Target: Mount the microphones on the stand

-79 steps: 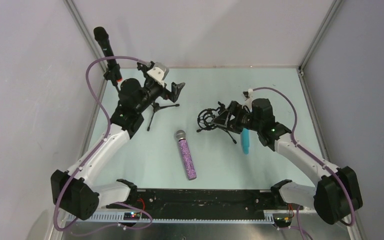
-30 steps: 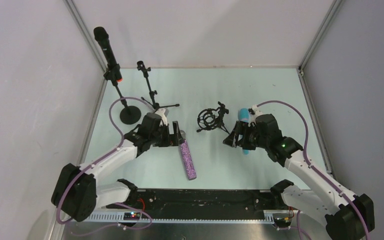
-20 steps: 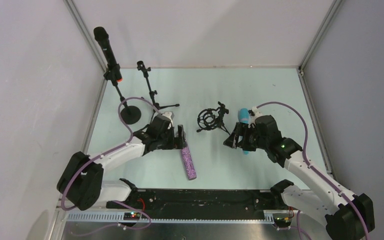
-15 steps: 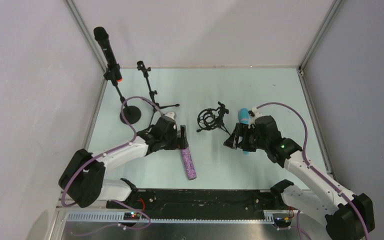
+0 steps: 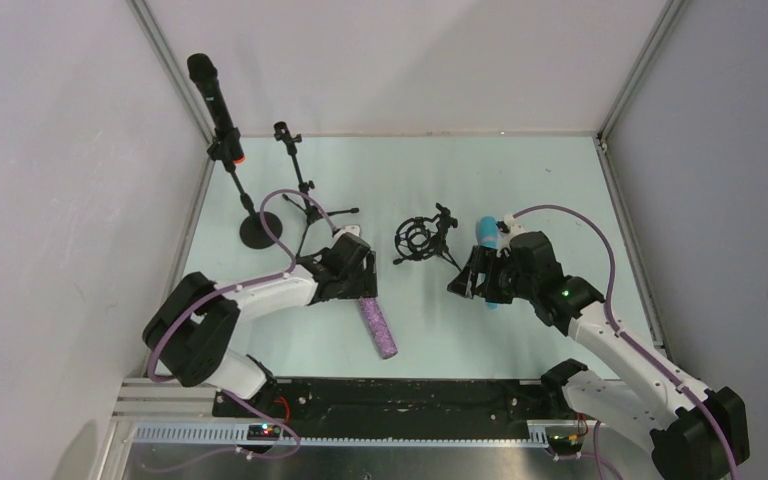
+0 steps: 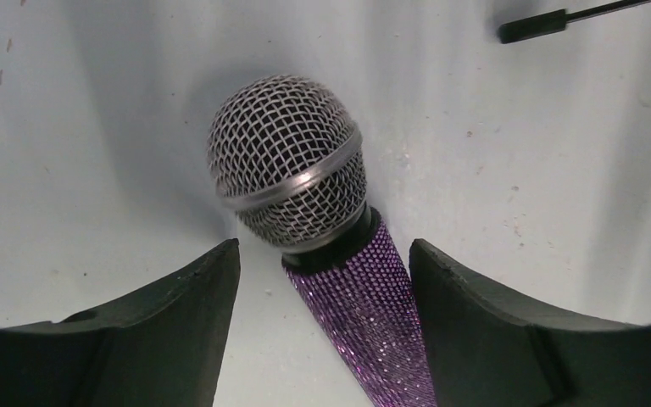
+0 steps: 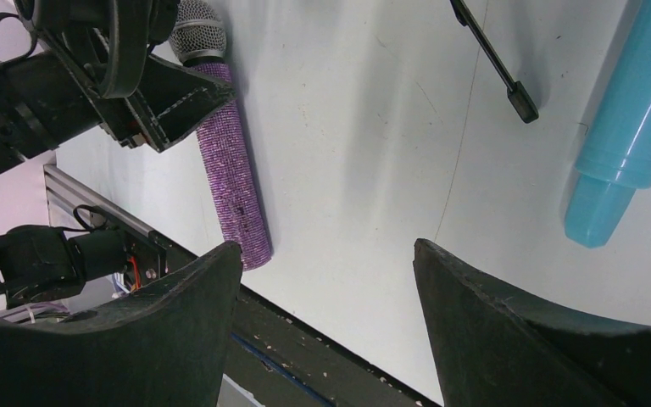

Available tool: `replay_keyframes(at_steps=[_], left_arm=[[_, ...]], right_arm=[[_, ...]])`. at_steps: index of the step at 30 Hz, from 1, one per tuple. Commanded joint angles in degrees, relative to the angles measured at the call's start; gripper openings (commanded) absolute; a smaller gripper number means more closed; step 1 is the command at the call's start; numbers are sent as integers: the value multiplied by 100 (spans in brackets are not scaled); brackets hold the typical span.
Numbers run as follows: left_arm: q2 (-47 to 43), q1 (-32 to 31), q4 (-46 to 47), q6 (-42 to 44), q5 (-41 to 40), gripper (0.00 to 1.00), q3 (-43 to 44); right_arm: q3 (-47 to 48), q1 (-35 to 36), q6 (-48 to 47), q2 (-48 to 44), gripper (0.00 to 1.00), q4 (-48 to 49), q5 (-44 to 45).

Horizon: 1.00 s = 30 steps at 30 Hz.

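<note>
**Straddling the purple mic, grip not yet made**

My left gripper (image 6: pixel 324 263) is down at the table (image 5: pixel 540 180) with its jaws apart. They stand on either side of the purple microphone (image 6: pixel 288 161), just below its mesh head, and hold nothing yet. That microphone lies flat between my arms. The black microphone (image 5: pixel 212 95) already stands in the round-base stand (image 5: pixel 258 230) at the far left. The blue microphone (image 7: pixel 636 110) lies just beside my right gripper (image 7: pixel 326 254), whose jaws are also apart and empty.

My worry is the off-centre straddle. The barrel sits closer to one pad than the other, so the first pad to touch could roll it or push it aside. This spot is also far up the barrel, so I judge the long tail would droop on lifting and twist in the pads. If the pads ride up, they would squeeze the mesh. The foot of the tripod stand (image 6: pixel 530 30) is near, and a careless swing could knock it.
</note>
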Motion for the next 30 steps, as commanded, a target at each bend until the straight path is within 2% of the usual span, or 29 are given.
replay_keyframes(at_steps=[1,5,14,17,18,20,26,28,30], left_arm=[[162,-22,-55,-109,-369,76,53],[107,-20,-74,-94,-524,73,-57],[-43,-20,-192,93,-355,45,-80],[-117,-15,-184,138,-331,40,-181],[-191,-19,-181,139,-333,27,-204],[-328,-22,-175,142,-335,15,-254],[-848,-15,-176,604,38,10,-99],[-1078,-17,-174,714,213,3,-10],[-1344,-16,-168,750,351,0,40]], right_arm=[[-6,15,-25,-109,78,25,65],[-57,29,2,-110,78,7,85],[-119,79,55,-175,78,45,102],[-126,86,36,-239,77,-9,165],[-127,94,35,-245,78,-11,168],[-127,120,28,-256,77,-9,138],[-216,167,100,-350,77,221,-84],[-223,167,112,-416,78,239,-122],[-223,178,114,-519,77,222,-120]])
